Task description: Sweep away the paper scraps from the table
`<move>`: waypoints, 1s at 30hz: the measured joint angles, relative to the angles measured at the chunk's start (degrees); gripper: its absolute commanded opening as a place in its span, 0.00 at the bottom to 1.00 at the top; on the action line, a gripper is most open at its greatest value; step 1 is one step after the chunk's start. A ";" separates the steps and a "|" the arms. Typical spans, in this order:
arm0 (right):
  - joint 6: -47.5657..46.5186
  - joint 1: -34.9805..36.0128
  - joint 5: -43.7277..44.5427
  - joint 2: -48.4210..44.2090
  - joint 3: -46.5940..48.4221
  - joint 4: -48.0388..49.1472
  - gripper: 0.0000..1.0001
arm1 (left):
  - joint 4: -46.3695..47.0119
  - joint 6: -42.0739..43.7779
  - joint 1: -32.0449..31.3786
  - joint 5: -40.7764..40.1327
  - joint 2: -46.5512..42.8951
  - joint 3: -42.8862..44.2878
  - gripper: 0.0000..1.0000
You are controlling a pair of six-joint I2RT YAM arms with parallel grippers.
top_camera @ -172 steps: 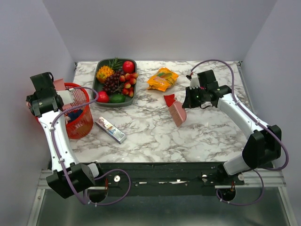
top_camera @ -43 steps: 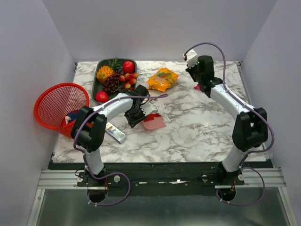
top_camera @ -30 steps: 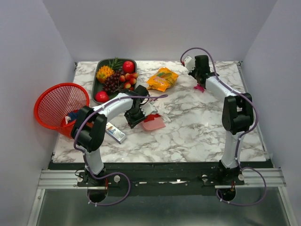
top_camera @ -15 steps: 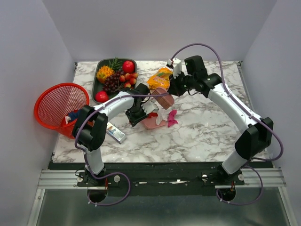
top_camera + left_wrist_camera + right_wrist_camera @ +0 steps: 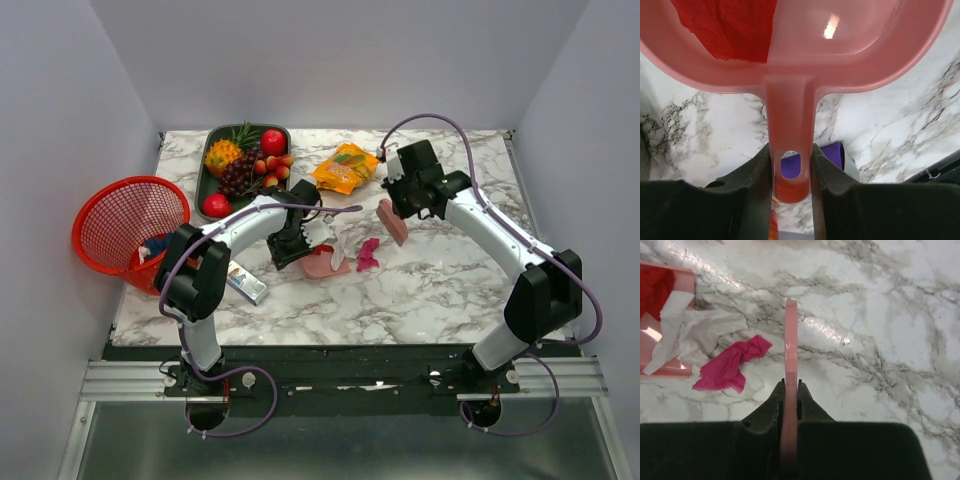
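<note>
My left gripper [image 5: 293, 243] is shut on the handle [image 5: 790, 115] of the pink dustpan [image 5: 318, 265], which lies on the marble table [image 5: 440, 285]. A red paper scrap [image 5: 725, 27] lies inside the pan, and a white crumpled paper [image 5: 337, 248] lies across its mouth. A magenta scrap [image 5: 368, 254] lies on the table just right of the pan, apart from it; it also shows in the right wrist view [image 5: 730, 368]. My right gripper [image 5: 405, 195] is shut on a flat pink brush [image 5: 392, 220], held edge-on [image 5: 791, 340] above the table, right of the magenta scrap.
A red mesh basket [image 5: 130, 225] hangs off the table's left edge with blue scraps [image 5: 152, 247] inside. A dark fruit tray [image 5: 245, 170] and an orange snack bag [image 5: 345, 167] sit at the back. A silver wrapped bar [image 5: 240, 277] lies near the left arm.
The magenta scrap went from the far right of the table to beside the dustpan. My right gripper with the brush has since pulled back to the right. The left arm has moved from the basket to the table.
</note>
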 measured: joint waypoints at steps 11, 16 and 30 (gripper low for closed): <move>11.82 0.17 -15.67 1.55 -4.33 -1.22 0.01 | -2.99 6.49 -4.37 -4.90 1.18 1.27 0.00; 14.47 0.31 -25.99 5.11 2.27 -1.09 0.01 | -3.43 3.91 -5.20 -1.33 3.91 6.10 0.00; 10.23 -6.80 -20.50 -6.40 0.26 -2.32 0.00 | 2.51 0.04 -4.61 7.48 -2.80 -4.28 0.00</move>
